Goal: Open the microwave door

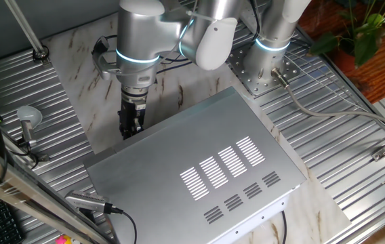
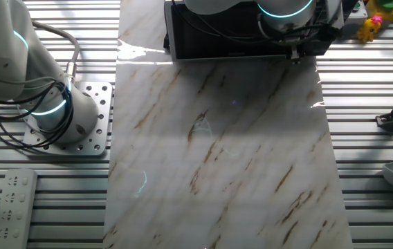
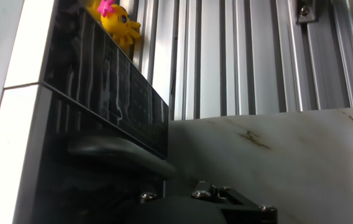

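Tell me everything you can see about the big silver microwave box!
The big silver-grey sheet-metal microwave sits flat on the white marble-look tabletop. Its top panel has rows of vent slots. A cable leaves its back edge. The glossy black microwave door faces the gripper and looks shut. The robot's black gripper hangs right at that front; whether it touches is hidden.

There was one microwave point(image 1: 199, 169), just beside the pincer point(image 1: 130, 125), with one door point(image 3: 96, 118) facing it. One yellow toy point(image 3: 117, 23) sat beyond the pincer. One marble surface point(image 2: 224, 145) lay beneath it. One power strip point(image 2: 13, 204) lay well apart. One robot base was visible.
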You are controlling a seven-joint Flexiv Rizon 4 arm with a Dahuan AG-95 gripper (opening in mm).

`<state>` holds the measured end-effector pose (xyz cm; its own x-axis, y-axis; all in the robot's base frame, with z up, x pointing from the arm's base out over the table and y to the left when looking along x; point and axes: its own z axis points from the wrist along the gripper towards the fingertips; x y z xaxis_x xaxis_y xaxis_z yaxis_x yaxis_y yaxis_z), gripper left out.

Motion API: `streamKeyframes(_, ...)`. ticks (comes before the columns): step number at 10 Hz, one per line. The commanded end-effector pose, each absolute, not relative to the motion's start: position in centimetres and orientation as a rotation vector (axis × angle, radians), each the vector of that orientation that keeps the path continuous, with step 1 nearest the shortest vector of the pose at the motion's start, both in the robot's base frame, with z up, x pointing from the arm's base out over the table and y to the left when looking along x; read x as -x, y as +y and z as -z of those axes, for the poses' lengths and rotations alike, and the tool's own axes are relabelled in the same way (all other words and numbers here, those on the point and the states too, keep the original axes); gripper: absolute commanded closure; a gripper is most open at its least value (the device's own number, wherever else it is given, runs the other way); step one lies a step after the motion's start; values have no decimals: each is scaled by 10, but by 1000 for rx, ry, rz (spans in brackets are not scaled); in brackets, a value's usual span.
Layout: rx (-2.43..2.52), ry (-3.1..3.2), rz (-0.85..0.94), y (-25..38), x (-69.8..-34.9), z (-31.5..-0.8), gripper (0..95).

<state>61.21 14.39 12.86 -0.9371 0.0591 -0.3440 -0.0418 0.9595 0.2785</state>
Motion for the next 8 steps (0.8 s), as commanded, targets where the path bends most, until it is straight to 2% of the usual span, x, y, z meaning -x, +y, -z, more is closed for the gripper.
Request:
streamKeyframes(1,-11,2752,-394,145,-614,-128,570)
streamKeyframes(8,23,2759,-391,144,-616,-127,570)
